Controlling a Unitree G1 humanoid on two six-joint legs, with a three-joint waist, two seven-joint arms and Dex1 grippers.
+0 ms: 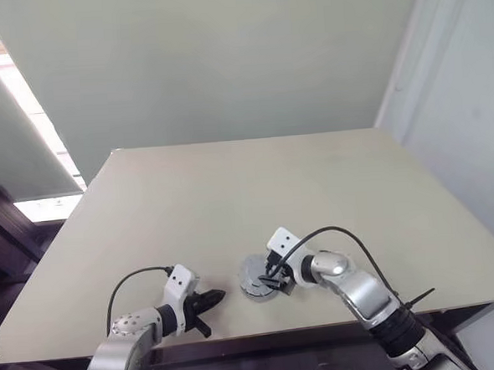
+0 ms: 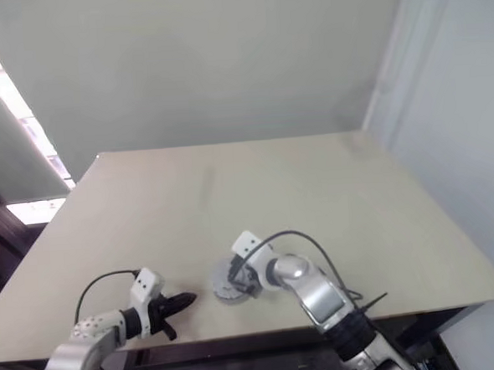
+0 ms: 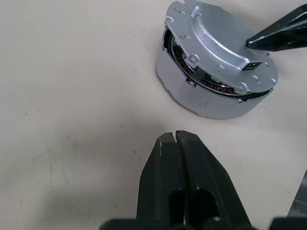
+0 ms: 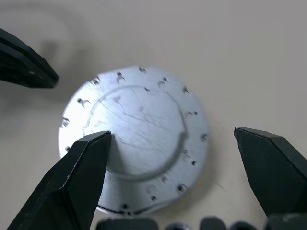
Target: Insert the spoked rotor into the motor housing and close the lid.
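Lid seated crooked on housing, right jaws spread wide over it.

The right gripper [image 4: 172, 167] is being held just above the lid [image 4: 139, 139] with its jaws fully apart; one fingertip [image 3: 280, 36] is seen at the lid's top face, though contact cannot be confirmed, and nothing is being clamped. The lid is lying tilted on the motor housing [image 3: 211, 98], with copper windings showing through the gap along one edge. The assembly is sitting near the front edge of the table [image 1: 230, 186], between the two arms. The left gripper [image 3: 176, 139] is being kept with its jaws pressed together, empty, just beside the housing and not touching it.
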